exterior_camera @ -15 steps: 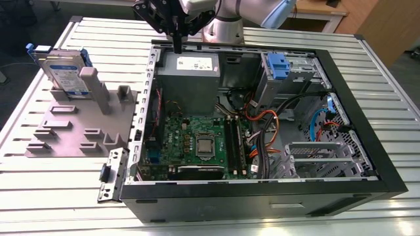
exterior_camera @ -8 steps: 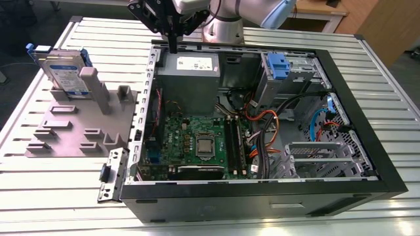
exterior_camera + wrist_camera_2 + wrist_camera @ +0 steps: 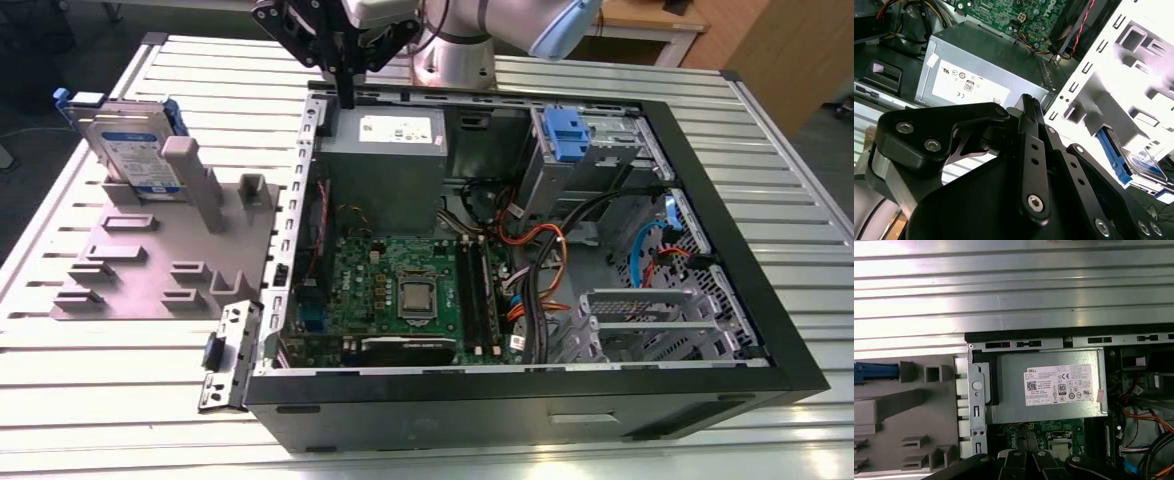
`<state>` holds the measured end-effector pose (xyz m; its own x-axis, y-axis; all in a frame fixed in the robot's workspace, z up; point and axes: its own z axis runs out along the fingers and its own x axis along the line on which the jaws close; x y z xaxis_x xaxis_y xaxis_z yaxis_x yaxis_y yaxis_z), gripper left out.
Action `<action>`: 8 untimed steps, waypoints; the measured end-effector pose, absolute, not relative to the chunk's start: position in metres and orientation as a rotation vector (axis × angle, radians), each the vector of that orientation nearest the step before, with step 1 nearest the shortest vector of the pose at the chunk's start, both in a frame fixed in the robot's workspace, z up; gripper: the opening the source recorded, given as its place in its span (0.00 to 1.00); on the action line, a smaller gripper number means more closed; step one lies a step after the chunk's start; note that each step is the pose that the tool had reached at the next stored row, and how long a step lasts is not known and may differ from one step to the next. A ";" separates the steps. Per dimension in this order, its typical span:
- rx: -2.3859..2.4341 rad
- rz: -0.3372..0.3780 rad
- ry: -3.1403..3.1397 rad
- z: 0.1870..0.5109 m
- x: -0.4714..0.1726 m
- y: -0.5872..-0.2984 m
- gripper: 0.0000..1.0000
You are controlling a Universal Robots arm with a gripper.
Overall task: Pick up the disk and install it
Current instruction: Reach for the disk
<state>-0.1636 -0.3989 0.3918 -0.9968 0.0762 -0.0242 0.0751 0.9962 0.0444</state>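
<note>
Exterior view: an open desktop computer case (image 3: pixel 534 405) lies on its side on a ribbed metal table (image 3: pixel 761 130), covering the middle and the side toward the exterior view's right. The disk (image 3: pixel 127 140), a silver hard drive with a white-and-blue label and a blue frame, stands on edge in a slot of a grey plastic fixture (image 3: pixel 147 270). The fixture sits along the table's edge at the exterior view's left, and the disk is at its far end, toward the table's far corner on that side. The disk is outside the case and touches nothing but the fixture.

The gripper (image 3: pixel 347 98) hangs above the case's far corner nearest the fixture, over the rim beside the grey power supply (image 3: pixel 394 150) (the box with the white sticker, not the disk). Its fingers look drawn together, with nothing between them. Gripper and disk are well apart.

Inside the case, a metal drive cage (image 3: pixel 607 150) with a blue latch (image 3: pixel 566 135) sits at the far edge; I judge it a likely seat for the disk.

My reading is that the pick-up step is in hand, no grasp has been made, and installing has not begun. A grasp would call for the fingers to part and come down squarely on either side of the disk's upper edge, so that it lifts straight out of its slot.
</note>
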 end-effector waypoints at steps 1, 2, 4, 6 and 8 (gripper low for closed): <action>0.118 0.068 3.113 0.392 -0.164 -0.399 0.11; 0.118 0.068 3.113 0.392 -0.164 -0.399 0.11; 0.118 0.068 3.113 0.392 -0.164 -0.399 0.11; 0.118 0.068 3.114 0.391 -0.166 -0.399 0.11; 0.118 0.068 3.114 0.391 -0.166 -0.399 0.11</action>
